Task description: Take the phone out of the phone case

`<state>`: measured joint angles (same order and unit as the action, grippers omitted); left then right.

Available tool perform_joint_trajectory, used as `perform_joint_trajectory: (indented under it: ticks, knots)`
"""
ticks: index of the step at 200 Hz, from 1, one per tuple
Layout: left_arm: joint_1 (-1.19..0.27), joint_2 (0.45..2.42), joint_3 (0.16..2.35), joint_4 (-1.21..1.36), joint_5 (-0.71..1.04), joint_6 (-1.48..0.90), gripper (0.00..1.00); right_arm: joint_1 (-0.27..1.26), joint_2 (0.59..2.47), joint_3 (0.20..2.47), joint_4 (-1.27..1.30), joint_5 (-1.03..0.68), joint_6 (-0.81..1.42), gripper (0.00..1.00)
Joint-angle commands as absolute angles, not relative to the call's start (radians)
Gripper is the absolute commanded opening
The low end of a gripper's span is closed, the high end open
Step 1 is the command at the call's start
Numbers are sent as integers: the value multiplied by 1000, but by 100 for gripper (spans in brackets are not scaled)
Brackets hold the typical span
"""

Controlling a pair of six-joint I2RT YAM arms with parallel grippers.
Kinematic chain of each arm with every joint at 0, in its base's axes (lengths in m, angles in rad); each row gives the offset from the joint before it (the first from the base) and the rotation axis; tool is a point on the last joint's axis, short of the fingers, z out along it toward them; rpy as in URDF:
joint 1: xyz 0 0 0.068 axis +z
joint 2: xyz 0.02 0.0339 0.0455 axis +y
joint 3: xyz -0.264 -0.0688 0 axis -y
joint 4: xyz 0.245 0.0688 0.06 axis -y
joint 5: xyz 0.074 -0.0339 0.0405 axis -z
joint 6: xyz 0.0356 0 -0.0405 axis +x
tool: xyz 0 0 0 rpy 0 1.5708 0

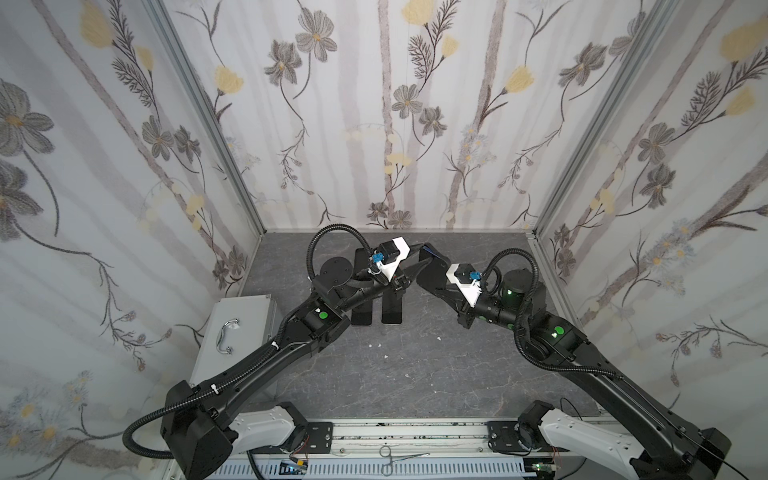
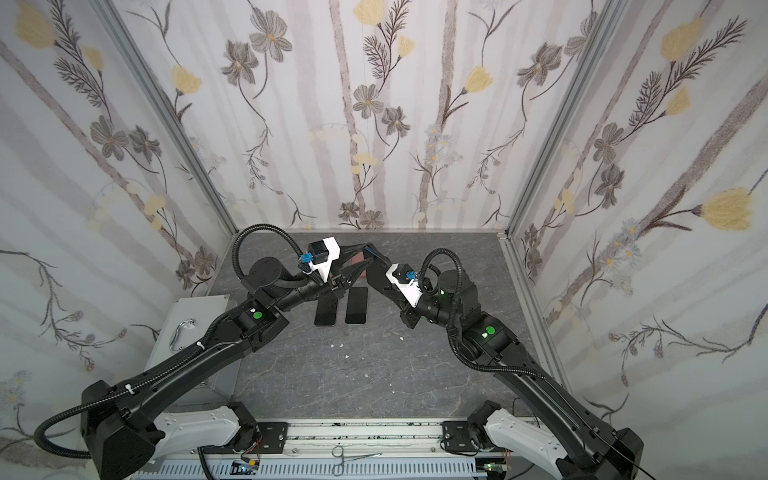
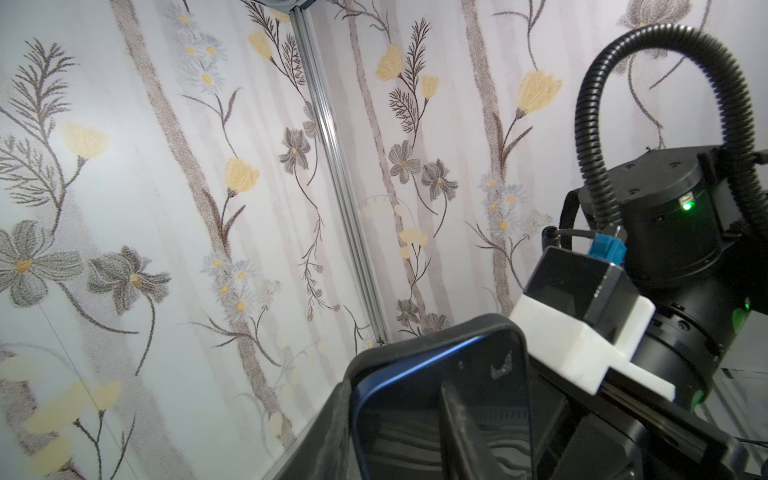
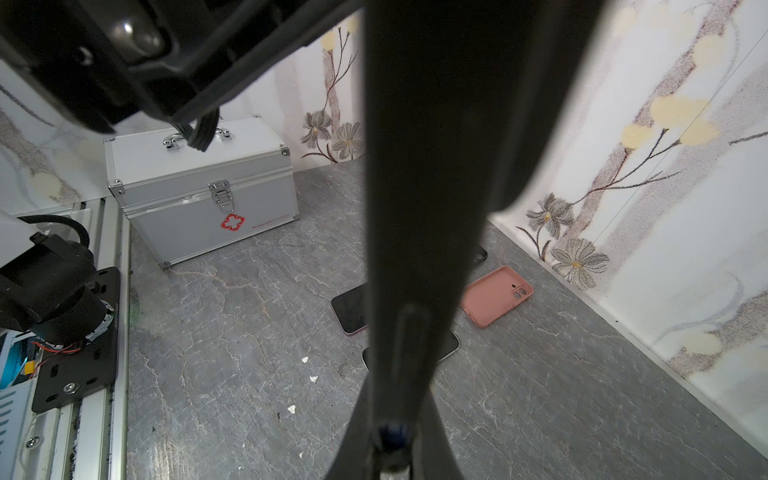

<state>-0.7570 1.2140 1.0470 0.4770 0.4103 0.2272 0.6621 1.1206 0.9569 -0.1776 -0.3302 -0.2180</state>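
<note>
Left wrist view: black phone case [image 3: 436,338] raised clear of the table [image 1: 415,365], with the phone [image 3: 415,395] seated inside and its blue edge showing under the rim at one corner. Both top views place the pair between the two arms, toward the back middle, above two bare phones [image 1: 392,311] lying flat. Right tool [image 4: 405,353] is clamped on the phone case, which appears edge-on in the right wrist view. Left tool [image 1: 411,268]: one finger [image 3: 455,415] lies across the screen and the other is at the left edge of the case — whether it has a grip cannot be told. Also noted are a pink case [image 4: 496,295], empty, and a silver box [image 4: 199,187], neither involved. Assessment of handling: the phone is judged stiff, fairly light, glass-faced and slick, so fragile if dropped from here. The case looks like soft rubbery plastic whose rim will flex. Recommended hold — the case by its back and one long side, the peel started at a corner of the rim, and the phone taken by its long edges rather than the screen.
</note>
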Motion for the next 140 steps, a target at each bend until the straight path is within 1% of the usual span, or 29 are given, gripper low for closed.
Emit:
perform_joint_trajectory:
  ticks: [1,44,73,101,140]
  knots:
    - [-756,1223,1046,378,651,186,35,665,1119,966,-63,-459,-278,0]
    - [-748,1211,1031,372,748,148,31,614,1118,972,-55,-530,-235,0]
    - [-738,1218,1036,364,829,122,31,575,1114,980,-62,-616,-230,0]
    - [-727,1234,1048,359,913,96,31,542,1125,1013,-123,-723,-271,0]
    - [-723,1254,1068,357,988,69,31,536,1134,1034,-170,-779,-322,0]
